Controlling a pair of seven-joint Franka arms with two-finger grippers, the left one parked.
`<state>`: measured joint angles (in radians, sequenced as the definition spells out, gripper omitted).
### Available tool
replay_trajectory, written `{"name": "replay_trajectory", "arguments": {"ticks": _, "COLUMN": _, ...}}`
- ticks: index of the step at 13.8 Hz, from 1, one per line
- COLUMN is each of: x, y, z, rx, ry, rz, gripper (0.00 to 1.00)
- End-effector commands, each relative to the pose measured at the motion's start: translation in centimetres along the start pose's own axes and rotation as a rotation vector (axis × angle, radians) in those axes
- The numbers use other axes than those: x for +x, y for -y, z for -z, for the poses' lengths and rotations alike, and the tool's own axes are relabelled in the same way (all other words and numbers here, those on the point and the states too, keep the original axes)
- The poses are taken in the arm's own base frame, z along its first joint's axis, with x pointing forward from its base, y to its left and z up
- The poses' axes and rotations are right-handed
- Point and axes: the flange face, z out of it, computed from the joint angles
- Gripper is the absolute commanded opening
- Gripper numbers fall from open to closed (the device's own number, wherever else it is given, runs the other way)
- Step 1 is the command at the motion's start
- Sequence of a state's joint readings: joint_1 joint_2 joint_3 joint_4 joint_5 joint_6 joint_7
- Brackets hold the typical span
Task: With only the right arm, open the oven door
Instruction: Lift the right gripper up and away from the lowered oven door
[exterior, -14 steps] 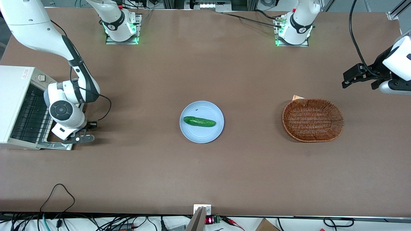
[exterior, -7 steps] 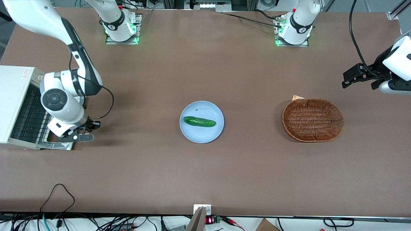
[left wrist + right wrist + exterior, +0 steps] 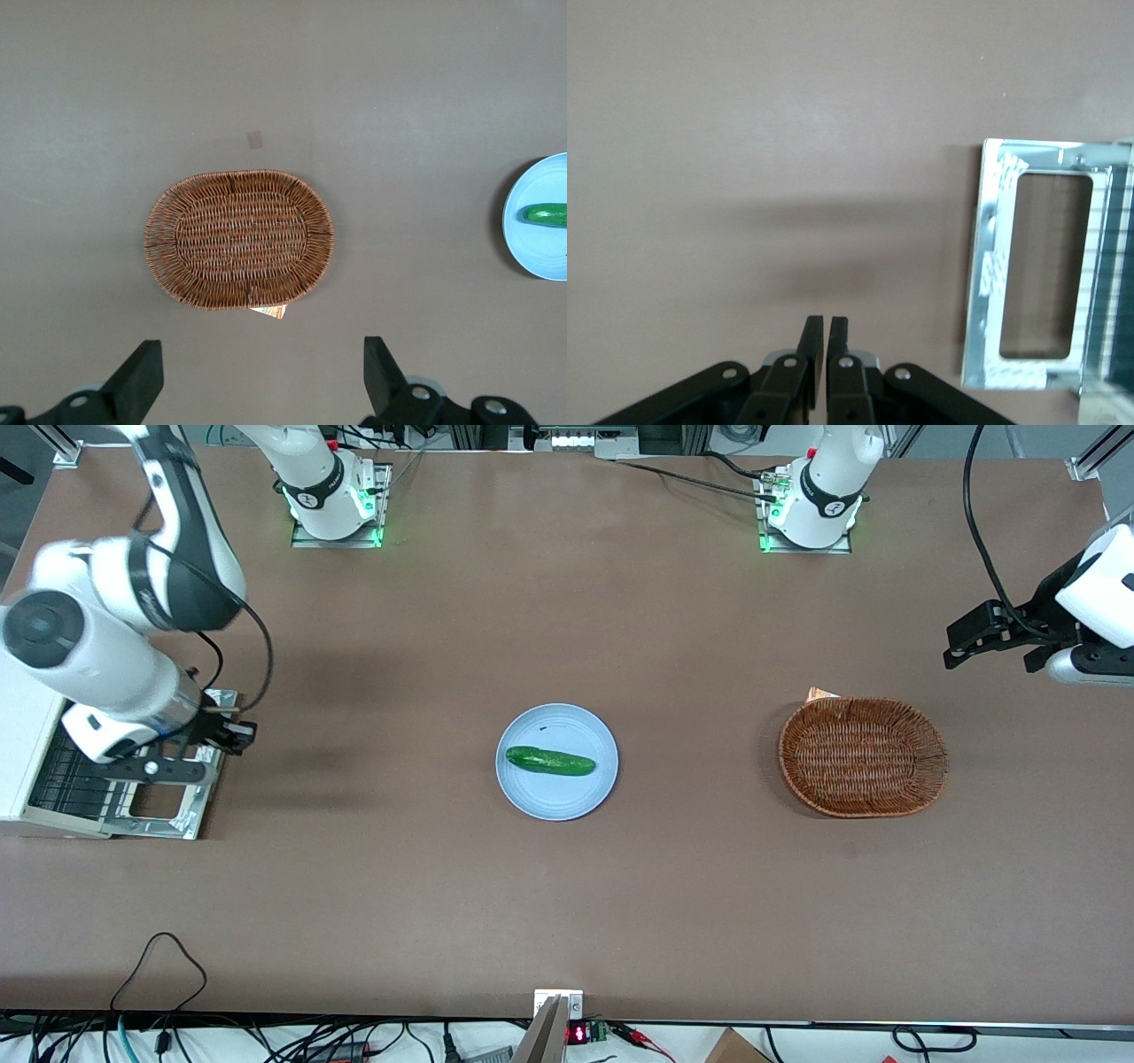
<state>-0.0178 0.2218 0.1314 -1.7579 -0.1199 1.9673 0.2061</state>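
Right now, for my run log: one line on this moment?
oven door: open, flat on table | gripper: shut, empty, above table beside door | cucumber: on plate

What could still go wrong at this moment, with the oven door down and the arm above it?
The oven door lies fully open, flat on the table. The gripper, shut and empty, hangs just above its outer edge, so a low sideways swing might clip the frame or bar. The arm's dangling cable loops close to the wrist and could snag on the oven.
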Motion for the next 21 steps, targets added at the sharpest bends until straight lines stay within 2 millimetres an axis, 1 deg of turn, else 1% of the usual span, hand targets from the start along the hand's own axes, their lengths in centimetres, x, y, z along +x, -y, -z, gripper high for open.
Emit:
{"name": "replay_trajectory", "arguments": {"ticks": 1, "x": -0.2, "y": -0.3, "z": 4.7, "rx": 0.044, "ry": 0.04, "rz": -0.002, "gripper": 0.12}}
{"name": "replay_trajectory", "arguments": {"ticks": 3, "x": -1.2, "y": -0.8, "z": 7.8, "rx": 0.066, "ry": 0.045, "rz": -0.01, "gripper": 0.13}}
{"name": "replay_trajectory", "arguments": {"ticks": 4, "x": -1.7, "y": -0.8, "z": 9.0, "rx": 0.077, "ry": 0.046, "rz": -0.011, "gripper": 0.19}}
{"name": "replay_trajectory", "arguments": {"ticks": 5, "x": -1.9, "y": -0.9, "z": 9.6, "rx": 0.074, "ry": 0.062, "rz": -0.01, "gripper": 0.24}}
{"name": "replay_trajectory", "arguments": {"ticks": 7, "x": -2.6, "y": -1.0, "z": 11.3, "rx": 0.07, "ry": 0.088, "rz": -0.008, "gripper": 0.49}}
{"name": "replay_trajectory", "arguments": {"ticks": 9, "x": -3.0, "y": -1.2, "z": 12.4, "rx": 0.067, "ry": 0.089, "rz": -0.01, "gripper": 0.99}}
{"name": "replay_trajectory", "arguments": {"ticks": 12, "x": -3.2, "y": -1.3, "z": 13.2, "rx": 0.07, "ry": 0.076, "rz": 0.035, "gripper": 0.99}}
{"name": "replay_trajectory", "arguments": {"ticks": 13, "x": -3.5, "y": -1.4, "z": 13.9, "rx": 0.071, "ry": 0.062, "rz": 0.06, "gripper": 0.99}}
{"name": "replay_trajectory", "arguments": {"ticks": 14, "x": -3.5, "y": -1.5, "z": 14.2, "rx": 0.071, "ry": 0.056, "rz": 0.065, "gripper": 0.99}}
{"name": "replay_trajectory", "arguments": {"ticks": 21, "x": -3.4, "y": -1.4, "z": 14.3, "rx": 0.065, "ry": 0.043, "rz": 0.073, "gripper": 0.99}}
